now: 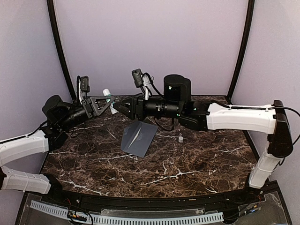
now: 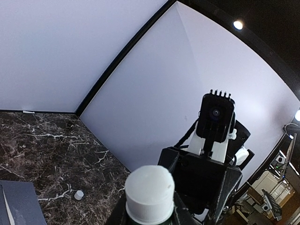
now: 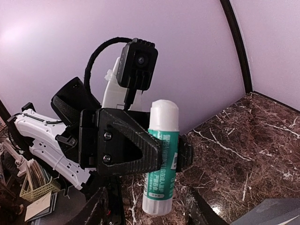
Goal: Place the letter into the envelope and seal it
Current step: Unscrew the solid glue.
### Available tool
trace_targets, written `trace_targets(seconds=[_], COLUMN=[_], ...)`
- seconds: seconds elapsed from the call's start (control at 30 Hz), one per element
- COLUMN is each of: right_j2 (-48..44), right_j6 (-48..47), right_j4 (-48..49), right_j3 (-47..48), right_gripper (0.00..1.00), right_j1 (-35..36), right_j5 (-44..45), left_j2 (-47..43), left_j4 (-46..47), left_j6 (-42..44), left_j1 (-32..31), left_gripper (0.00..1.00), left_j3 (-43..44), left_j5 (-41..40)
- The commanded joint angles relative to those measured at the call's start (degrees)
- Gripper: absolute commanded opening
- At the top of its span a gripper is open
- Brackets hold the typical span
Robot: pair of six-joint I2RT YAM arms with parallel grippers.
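The grey envelope (image 1: pixel 138 137) lies flat on the marble table, its corner also showing in the left wrist view (image 2: pixel 16 204) and the right wrist view (image 3: pixel 276 213). The letter is in the envelope, a white sliver of it showing. My left gripper (image 1: pixel 111 102) is shut on a green-and-white glue stick (image 3: pixel 161 164), held upright above the table's back edge; its white end (image 2: pixel 150 192) fills the bottom of the left wrist view. My right gripper (image 1: pixel 121 108) faces it closely, open, its fingers (image 3: pixel 101 206) apart on either side of the stick's lower end without touching it.
A small white cap (image 1: pixel 181 138) lies on the table right of the envelope, also seen in the left wrist view (image 2: pixel 78 195). Lilac walls with black struts close the back. Both arms meet above the table's back left.
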Motion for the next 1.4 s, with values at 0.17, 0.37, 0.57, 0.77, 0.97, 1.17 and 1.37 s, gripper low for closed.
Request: trace_targets(seconds=[0.17, 0.37, 0.57, 0.77, 0.97, 1.17, 1.37], right_j2=[3.7, 4.5, 5.8, 6.0, 5.3, 3.9, 1.5], right_j6=[-1.8, -1.4, -1.6, -2.3, -2.6, -1.4, -0.2], right_j4=[-3.4, -3.1, -3.6, -3.9, -3.6, -1.1, 1.6], right_j3=[5.9, 6.3, 7.5, 8.3, 7.7, 5.4, 2.2], right_gripper=[0.42, 0.4, 0.42, 0.38, 0.23, 0.12, 0.06], right_j1=[1.0, 1.0, 1.0, 0.9, 0.8, 0.3, -0.5], right_j5=[-1.7, -1.8, -1.9, -1.7, -0.2, 0.6, 1.7], left_j2=[0.3, 0.1, 0.6, 1.1, 1.5, 1.0, 0.4], left_j4=[2.3, 3.7, 6.0, 6.5, 6.4, 4.5, -0.3], left_j6=[-0.2, -0.9, -2.1, -2.3, -2.4, -2.1, -0.2], left_j1=[0.1, 0.1, 0.1, 0.1, 0.1, 0.1, 0.2], left_gripper=[0.0, 0.0, 0.0, 0.0, 0.0, 0.07, 0.41], left_j3=[1.1, 0.7, 0.0, 0.3, 0.5, 0.7, 2.1], left_j5=[1.7, 2.2, 3.6, 4.5, 5.3, 5.6, 5.3])
